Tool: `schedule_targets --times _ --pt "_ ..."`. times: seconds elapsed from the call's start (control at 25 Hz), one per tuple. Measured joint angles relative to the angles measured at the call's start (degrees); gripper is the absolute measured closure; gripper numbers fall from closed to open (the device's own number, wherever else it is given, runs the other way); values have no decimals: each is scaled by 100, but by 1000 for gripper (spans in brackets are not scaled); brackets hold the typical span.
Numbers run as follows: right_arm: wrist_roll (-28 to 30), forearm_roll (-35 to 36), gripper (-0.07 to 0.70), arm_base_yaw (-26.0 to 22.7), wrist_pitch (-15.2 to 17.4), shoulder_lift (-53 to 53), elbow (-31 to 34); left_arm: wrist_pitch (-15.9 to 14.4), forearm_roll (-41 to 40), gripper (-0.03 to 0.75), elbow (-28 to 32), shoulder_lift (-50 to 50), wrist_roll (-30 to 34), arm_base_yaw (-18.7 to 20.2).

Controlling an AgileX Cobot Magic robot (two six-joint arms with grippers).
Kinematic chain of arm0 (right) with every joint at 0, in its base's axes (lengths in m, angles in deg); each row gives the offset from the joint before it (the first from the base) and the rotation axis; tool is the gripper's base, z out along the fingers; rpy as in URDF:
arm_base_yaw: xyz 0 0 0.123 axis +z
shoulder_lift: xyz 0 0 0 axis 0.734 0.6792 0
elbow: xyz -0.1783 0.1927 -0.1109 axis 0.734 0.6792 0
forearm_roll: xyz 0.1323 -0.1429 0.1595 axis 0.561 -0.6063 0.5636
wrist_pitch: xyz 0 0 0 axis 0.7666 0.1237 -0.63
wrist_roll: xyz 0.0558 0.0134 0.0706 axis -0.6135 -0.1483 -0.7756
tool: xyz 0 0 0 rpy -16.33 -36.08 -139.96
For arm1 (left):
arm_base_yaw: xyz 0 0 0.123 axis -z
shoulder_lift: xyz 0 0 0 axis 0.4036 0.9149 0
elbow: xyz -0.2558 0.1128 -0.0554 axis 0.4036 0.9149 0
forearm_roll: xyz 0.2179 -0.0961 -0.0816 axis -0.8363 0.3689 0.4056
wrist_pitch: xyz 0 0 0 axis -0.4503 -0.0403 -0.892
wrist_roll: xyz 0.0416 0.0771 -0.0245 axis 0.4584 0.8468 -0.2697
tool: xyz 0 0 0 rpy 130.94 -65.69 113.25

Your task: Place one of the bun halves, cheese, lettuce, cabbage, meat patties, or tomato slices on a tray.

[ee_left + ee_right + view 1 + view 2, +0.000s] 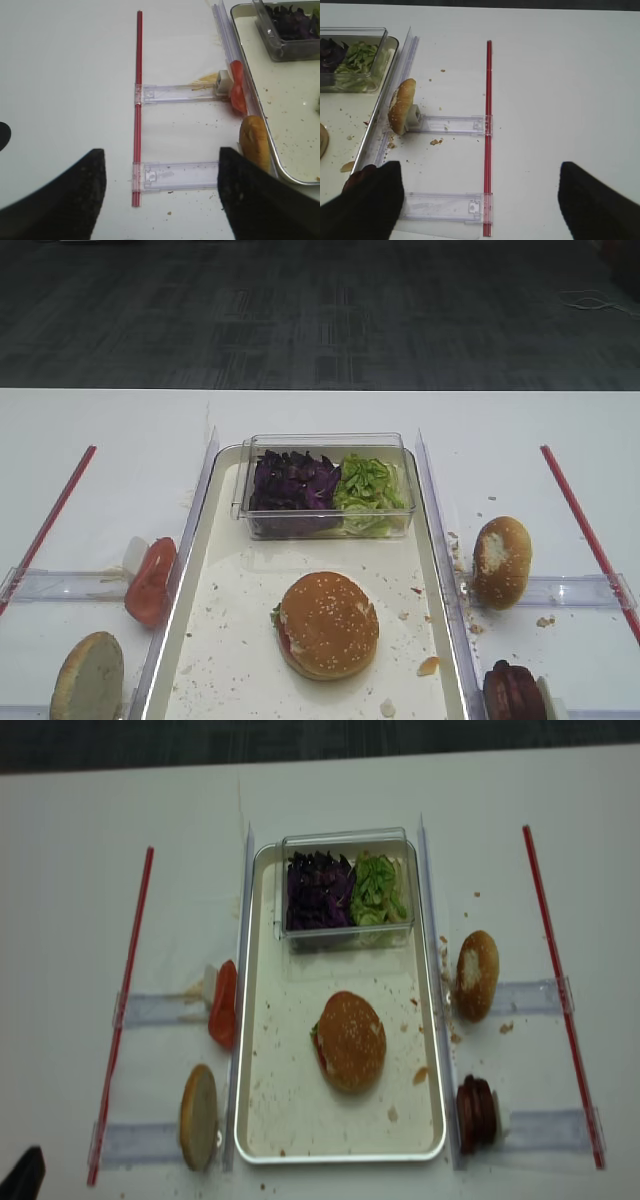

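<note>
A domed sesame bun top point(328, 625) sits mid-tray on the off-white tray point(230, 640), with bits of green and red showing under its left edge. Purple cabbage point(293, 483) and green lettuce point(367, 485) fill a clear box at the tray's far end. Tomato slices point(150, 580) lean on the tray's left rail. Dark meat patties point(513, 692) stand outside the right rail. My right gripper point(480, 200) is open over bare table beside the patties point(360, 175). My left gripper point(162, 195) is open above a clear holder, holding nothing.
A pale flat bun half point(88, 678) stands at the front left, close to my left gripper's right finger point(255, 200). A seeded bun with a white patch point(500, 560) leans at the right rail. Red strips point(585, 525) border both sides, and crumbs dot the tray.
</note>
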Motion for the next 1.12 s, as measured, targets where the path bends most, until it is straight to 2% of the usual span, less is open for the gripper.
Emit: schedule_targets --times 1.12 --pt "0 0 -22 0 12 -9 0 0 0 242 0 0 0 0"
